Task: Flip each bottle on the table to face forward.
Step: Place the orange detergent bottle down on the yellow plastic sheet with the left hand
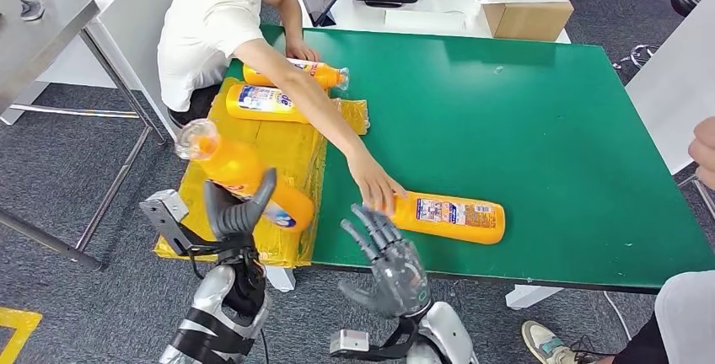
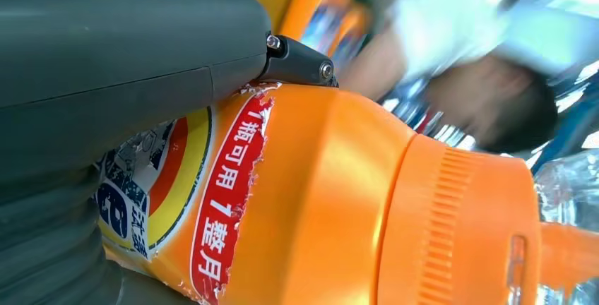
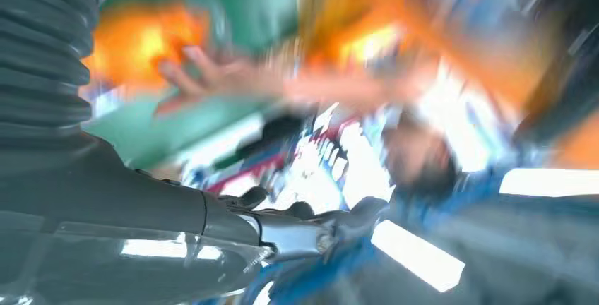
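Observation:
My left hand (image 1: 237,210) grips an orange bottle (image 1: 240,176) with a clear cap, held in the air over the yellow box at the table's left edge; up close its orange body (image 2: 332,199) and torn label show under my thumb. My right hand (image 1: 389,259) is open with fingers spread, just off the table's front edge. Right beyond it a second orange bottle (image 1: 451,216) lies on its side on the green table (image 1: 523,120), and a person's hand (image 1: 377,185) touches its cap end. The right wrist view is heavily blurred.
Two more orange bottles (image 1: 266,101) lie on the yellow box (image 1: 291,157) near the seated person (image 1: 215,23). A cardboard box (image 1: 527,14), a tablet and a black case stand beyond the table's far edge. Another person sits at the right (image 1: 691,322).

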`<control>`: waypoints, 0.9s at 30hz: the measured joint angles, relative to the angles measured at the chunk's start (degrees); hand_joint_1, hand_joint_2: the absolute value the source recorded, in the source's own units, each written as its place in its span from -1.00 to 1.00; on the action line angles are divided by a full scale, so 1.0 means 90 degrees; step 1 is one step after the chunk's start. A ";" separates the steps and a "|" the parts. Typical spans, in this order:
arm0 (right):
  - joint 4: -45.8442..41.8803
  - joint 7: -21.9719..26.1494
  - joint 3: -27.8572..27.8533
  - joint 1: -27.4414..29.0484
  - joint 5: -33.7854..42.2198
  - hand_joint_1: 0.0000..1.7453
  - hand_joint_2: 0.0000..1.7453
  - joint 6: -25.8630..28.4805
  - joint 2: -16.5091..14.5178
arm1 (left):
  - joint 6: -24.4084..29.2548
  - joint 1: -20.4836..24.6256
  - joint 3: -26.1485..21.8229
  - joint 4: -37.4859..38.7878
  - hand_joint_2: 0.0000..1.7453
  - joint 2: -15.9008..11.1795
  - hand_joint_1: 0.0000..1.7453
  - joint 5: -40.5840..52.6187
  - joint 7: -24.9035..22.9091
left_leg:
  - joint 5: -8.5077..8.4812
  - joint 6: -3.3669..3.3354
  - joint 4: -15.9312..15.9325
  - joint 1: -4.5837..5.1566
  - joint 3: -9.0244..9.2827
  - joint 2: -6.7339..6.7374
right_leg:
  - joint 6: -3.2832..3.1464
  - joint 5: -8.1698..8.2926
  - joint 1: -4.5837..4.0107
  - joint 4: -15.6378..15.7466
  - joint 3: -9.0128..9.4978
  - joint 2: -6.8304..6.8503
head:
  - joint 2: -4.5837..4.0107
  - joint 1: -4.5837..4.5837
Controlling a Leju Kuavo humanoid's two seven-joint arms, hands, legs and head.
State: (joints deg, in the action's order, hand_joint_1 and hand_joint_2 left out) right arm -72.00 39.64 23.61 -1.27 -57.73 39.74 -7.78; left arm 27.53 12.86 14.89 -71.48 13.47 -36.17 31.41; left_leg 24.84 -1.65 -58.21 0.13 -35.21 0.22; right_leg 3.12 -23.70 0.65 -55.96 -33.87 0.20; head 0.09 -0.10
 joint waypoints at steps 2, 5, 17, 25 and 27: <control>-0.0442 0.0002 -0.0269 0.0086 -0.0050 -1.00 1.00 0.0005 -0.0060 | 0.0149 0.0068 -0.0141 0.0000 1.00 -0.0003 1.00 0.0188 0.0102 | -0.0001 0.0000 0.0000 0.0000 0.0000 -0.0008 | -0.0001 -0.0001 0.0001 0.0000 0.0002 0.0006 | 0.0000 -0.0003; -0.0879 0.0008 -0.0502 0.0201 -0.0085 -1.00 1.00 0.0007 -0.0125 | 0.0197 0.0120 -0.0264 0.0000 1.00 -0.0004 1.00 0.0243 0.0129 | -0.0001 0.0000 0.0000 0.0002 0.0000 -0.0010 | -0.0001 0.0000 0.0003 0.0000 0.0002 0.0006 | 0.0000 -0.0003; -0.1864 0.0016 -0.0969 0.0404 0.0323 -1.00 1.00 0.0007 -0.0233 | 0.1252 0.1049 -0.0598 0.2395 1.00 0.0064 1.00 0.8735 -0.0826 | -0.0005 -0.0002 -0.0002 0.0007 0.0003 -0.0002 | 0.0001 0.0005 0.0007 0.0001 0.0001 0.0007 | 0.0000 -0.0001; -0.1859 0.0023 -0.0911 0.0387 0.0659 -1.00 1.00 0.0007 -0.0220 | 0.0515 0.1668 -0.0055 0.3898 1.00 -0.0048 0.66 1.0201 -0.2340 | -0.0009 0.0003 -0.0002 0.0005 -0.0002 -0.0009 | 0.0001 0.0004 0.0005 -0.0006 0.0000 0.0008 | 0.0000 -0.0001; -0.1842 0.0023 -0.0864 0.0378 0.0794 -1.00 1.00 0.0007 -0.0204 | 0.0315 0.1779 0.0057 0.4055 1.00 -0.0092 0.62 1.0312 -0.2491 | -0.0009 0.0003 -0.0001 0.0005 -0.0003 -0.0010 | 0.0001 0.0003 0.0005 -0.0006 0.0000 0.0009 | 0.0000 -0.0001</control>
State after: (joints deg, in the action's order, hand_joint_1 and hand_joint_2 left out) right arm -88.58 39.85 15.84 2.13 -50.59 39.80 -9.61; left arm 30.37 28.87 15.41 -34.98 12.65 56.64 8.99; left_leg 24.76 -1.62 -58.22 0.18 -35.24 0.14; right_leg 3.13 -23.67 0.70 -56.02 -33.87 0.28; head 0.09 -0.11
